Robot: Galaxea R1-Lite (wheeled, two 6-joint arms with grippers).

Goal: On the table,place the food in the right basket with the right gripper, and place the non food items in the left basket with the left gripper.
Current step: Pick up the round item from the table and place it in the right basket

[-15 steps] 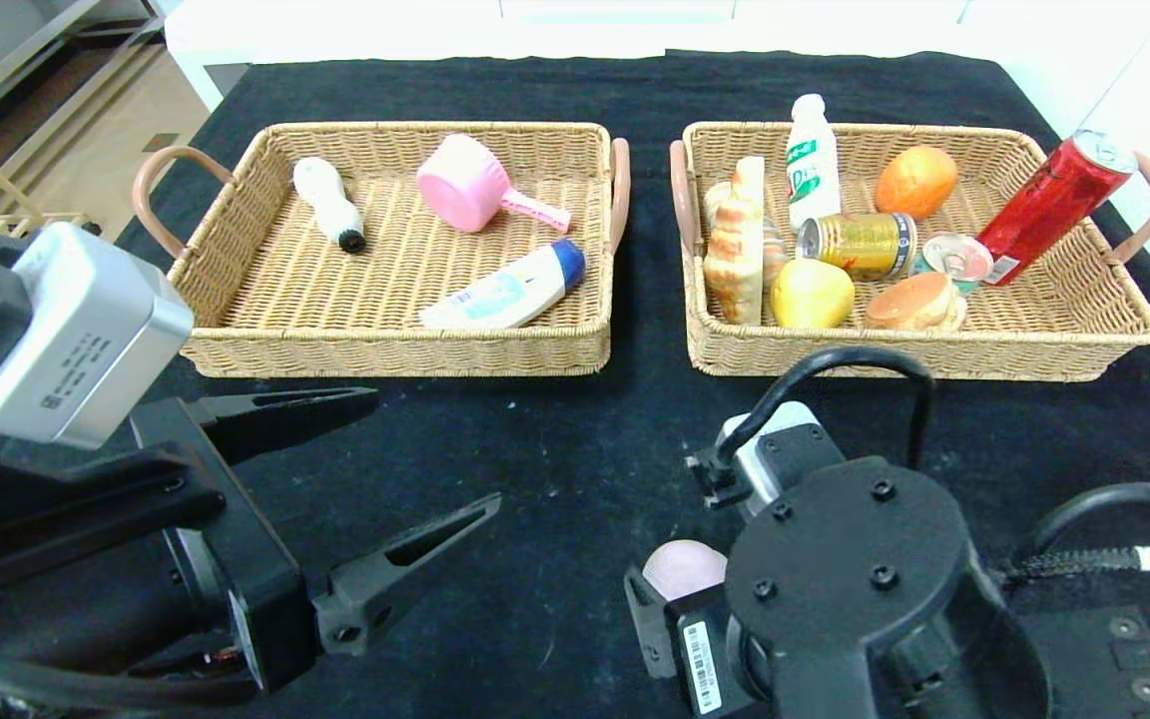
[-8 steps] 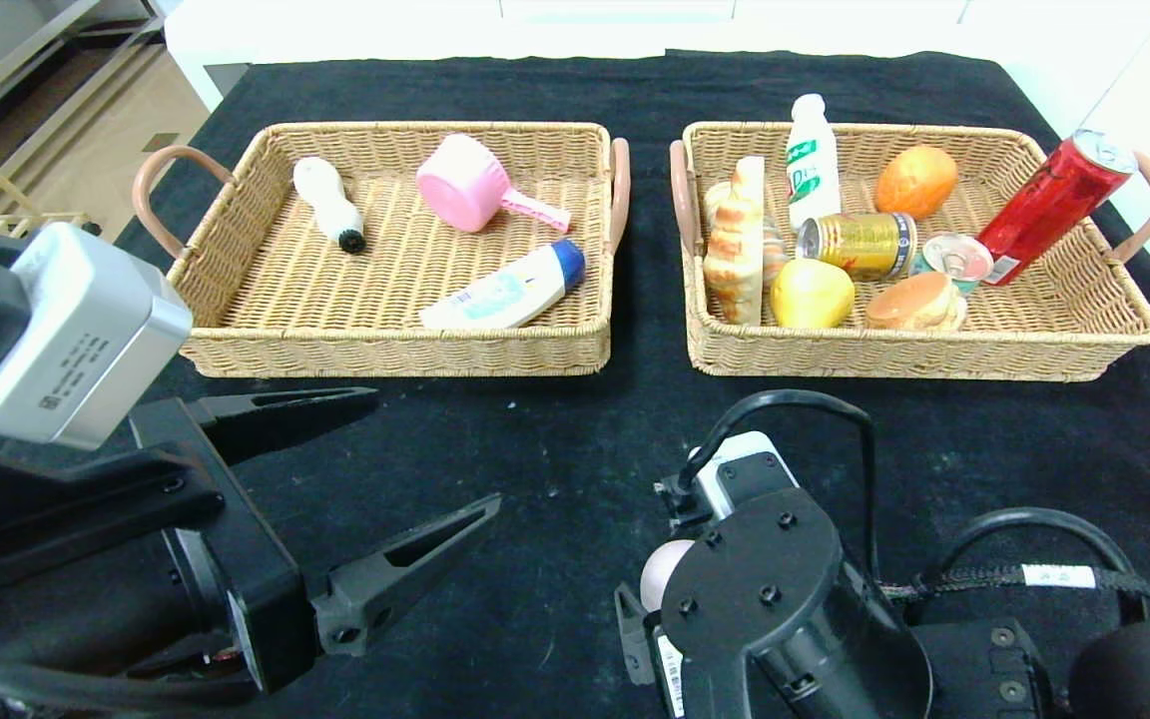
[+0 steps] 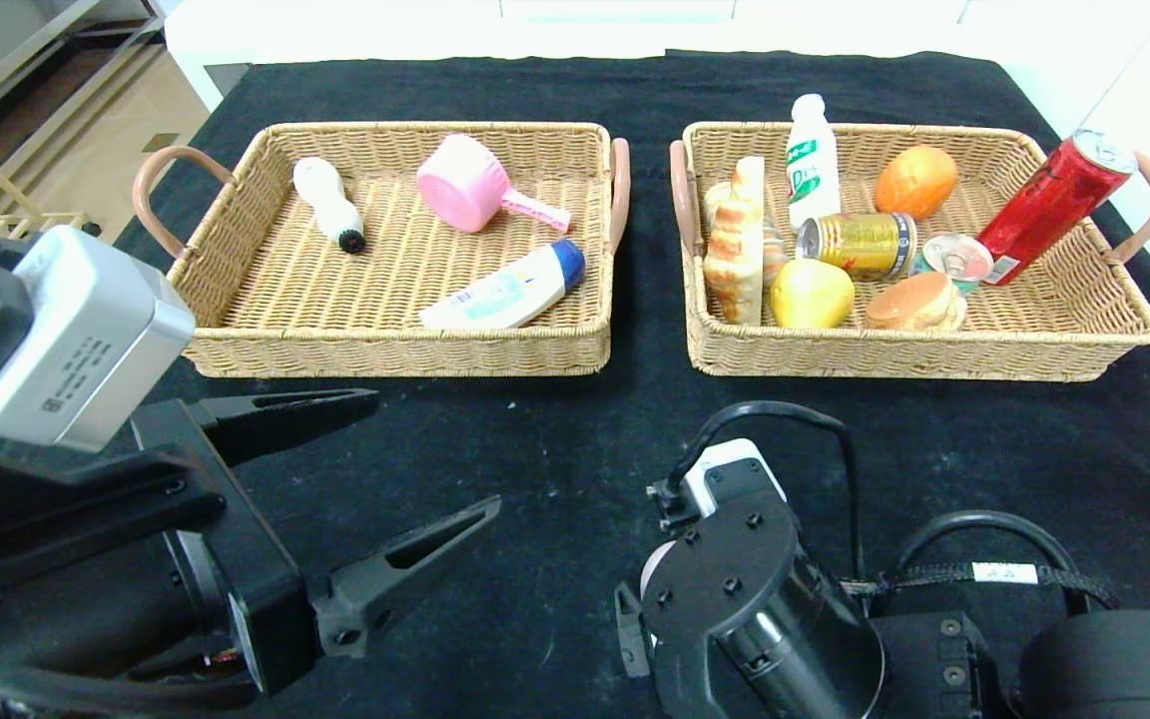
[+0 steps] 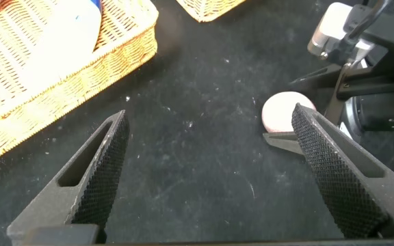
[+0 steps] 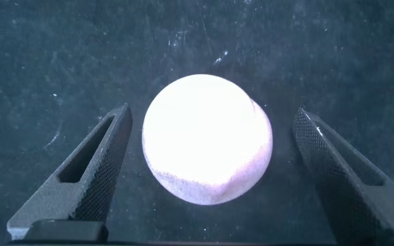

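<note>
A pale pink round ball-shaped item (image 5: 207, 140) lies on the black table near the front edge. It also shows in the left wrist view (image 4: 279, 113) and peeks out beside the right wrist in the head view (image 3: 649, 577). My right gripper (image 5: 211, 113) is open, low over the table, with one finger on each side of the ball and a gap on both sides. My left gripper (image 3: 435, 451) is open and empty at the front left, some way left of the ball. The left basket (image 3: 395, 352) and right basket (image 3: 914, 361) stand at the back.
The left basket holds a white bottle (image 3: 328, 203), a pink scoop (image 3: 465, 193) and a white-and-blue tube (image 3: 505, 288). The right basket holds bread (image 3: 735, 245), a milk bottle (image 3: 812, 160), an orange (image 3: 915, 181), cans (image 3: 860, 245) and a yellow fruit (image 3: 811, 293).
My right arm has lowered over the pink ball, hiding more of it in the head view. The left gripper and the ball have not moved.
</note>
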